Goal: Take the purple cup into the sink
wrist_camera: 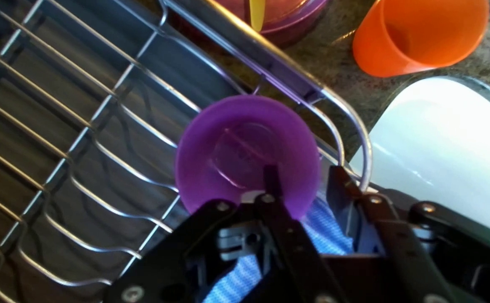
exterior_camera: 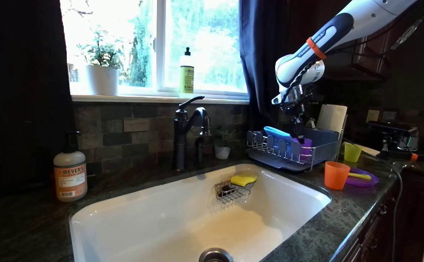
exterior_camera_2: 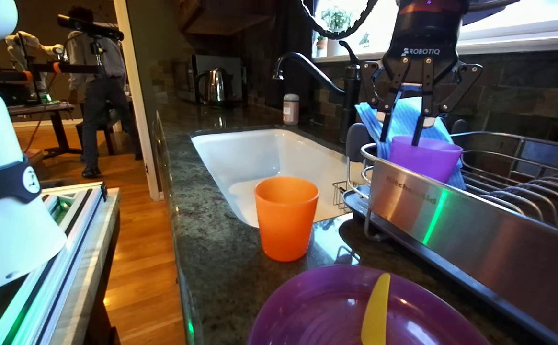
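Holds the claw (exterior_camera_2: 399, 140) over the corner of the dish rack (exterior_camera_2: 480, 244) nearest the sink (exterior_camera: 142, 214), with fingers spread on a clear gap, one inside the mouth of the purple cup (exterior_camera_2: 427, 160) and one outside its wall. Cannot tell about contact between claw and cup. Has the purple cup in that corner of the rack, mouth up, with a blue striped cloth (wrist_camera: 325, 230) in the rack just beside it. Places the white sink beside the rack, with a wire caddy (exterior_camera: 229, 196) and yellow sponge (exterior_camera: 244, 179) inside it, toward the rack. Shows an orange cup (exterior_camera_2: 286, 220) upright on the counter (exterior_camera: 337, 220) near the rack, and beside the rack a flat purple dish (exterior_camera_2: 312, 306) with a yellow utensil (exterior_camera_2: 376, 311) resting on it. Also shows a dark faucet (exterior_camera: 180, 142) farther from the rack, and a soap bottle (exterior_camera: 70, 177) well apart from it.
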`<state>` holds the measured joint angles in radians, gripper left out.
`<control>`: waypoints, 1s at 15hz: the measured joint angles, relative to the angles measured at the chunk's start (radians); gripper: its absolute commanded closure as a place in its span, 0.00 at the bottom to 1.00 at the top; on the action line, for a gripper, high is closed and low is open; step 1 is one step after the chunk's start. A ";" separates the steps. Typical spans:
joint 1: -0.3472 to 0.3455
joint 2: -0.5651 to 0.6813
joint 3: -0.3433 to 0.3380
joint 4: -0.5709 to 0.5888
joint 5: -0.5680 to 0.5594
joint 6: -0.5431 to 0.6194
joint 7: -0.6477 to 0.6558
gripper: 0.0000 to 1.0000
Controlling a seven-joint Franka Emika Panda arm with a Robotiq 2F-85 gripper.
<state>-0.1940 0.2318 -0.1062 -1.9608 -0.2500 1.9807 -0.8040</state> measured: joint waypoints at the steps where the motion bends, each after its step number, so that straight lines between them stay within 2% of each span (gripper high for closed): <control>1: 0.000 -0.003 0.000 -0.005 0.000 0.000 -0.001 0.99; 6: 0.000 -0.020 -0.002 -0.010 -0.023 -0.003 0.004 0.99; 11: 0.015 -0.120 -0.005 -0.006 -0.138 -0.018 0.057 0.99; 15: 0.060 -0.213 0.016 0.015 -0.229 -0.017 0.069 0.99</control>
<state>-0.1341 0.0190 -0.0907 -1.9454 -0.4791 1.9633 -0.7352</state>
